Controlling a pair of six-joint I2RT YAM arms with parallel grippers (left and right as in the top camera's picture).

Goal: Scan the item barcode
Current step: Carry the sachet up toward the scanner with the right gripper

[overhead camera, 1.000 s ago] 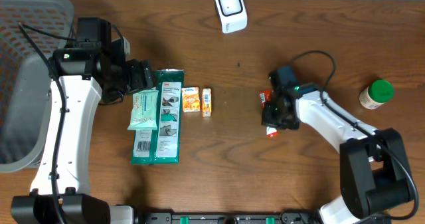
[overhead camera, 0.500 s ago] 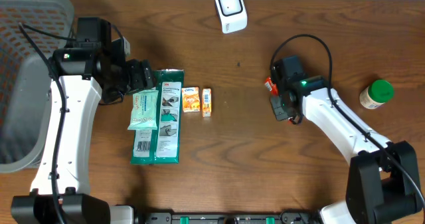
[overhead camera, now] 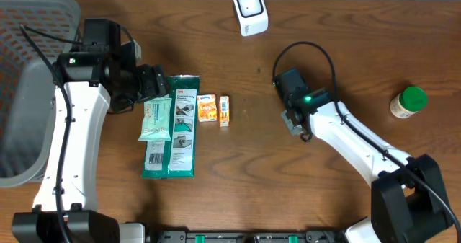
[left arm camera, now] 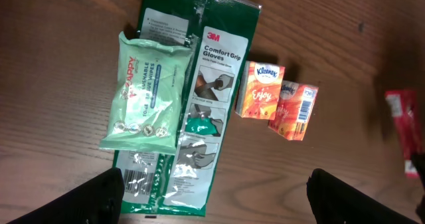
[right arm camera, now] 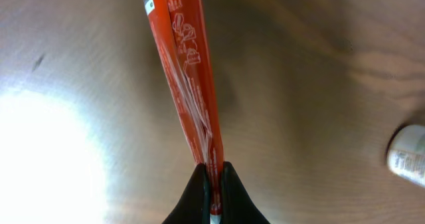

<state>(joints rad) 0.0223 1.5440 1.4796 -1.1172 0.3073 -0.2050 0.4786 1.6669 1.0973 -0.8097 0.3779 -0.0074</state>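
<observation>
My right pincer [right arm camera: 212, 169] is clamped on the red packet [right arm camera: 188, 71] above mid bench [overhead camera: 245, 171]. This is the carrying step, I judge; next I must face its barcode to the scanner [overhead camera: 250, 11] at the far edge.

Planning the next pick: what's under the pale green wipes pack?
The wipes pack lies on the dark green 3M gloves packaging, covering the middle of its left half. Its left edge overhangs onto the table. The print beneath it is hidden.
</observation>
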